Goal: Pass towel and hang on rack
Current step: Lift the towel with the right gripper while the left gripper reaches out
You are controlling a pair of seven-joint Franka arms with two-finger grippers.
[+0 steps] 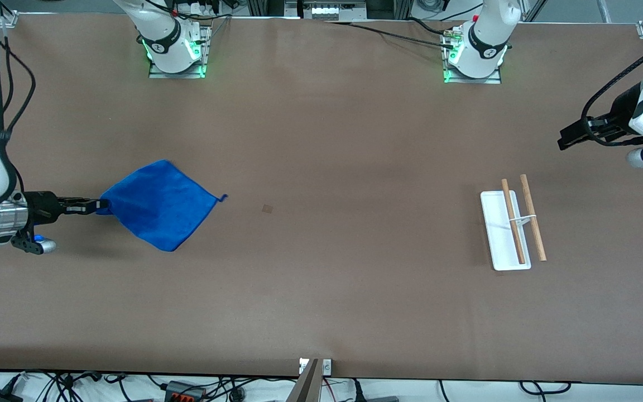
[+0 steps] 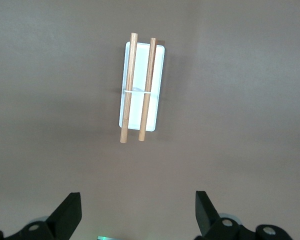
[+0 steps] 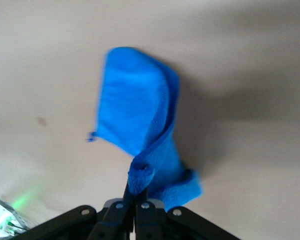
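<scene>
Nearest the front camera, rack [image 1: 504, 231] stands untouched; right gripper [image 1: 97, 206] pinches the towel [image 1: 159, 204] corner, left gripper [image 1: 564, 139] spread, waiting.

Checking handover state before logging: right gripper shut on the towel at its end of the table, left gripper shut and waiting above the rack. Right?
Not quite. The left gripper is open: the left wrist view shows its fingers spread wide above the rack. The rest holds: the right gripper is shut on a corner of the towel at its end of the table.
</scene>
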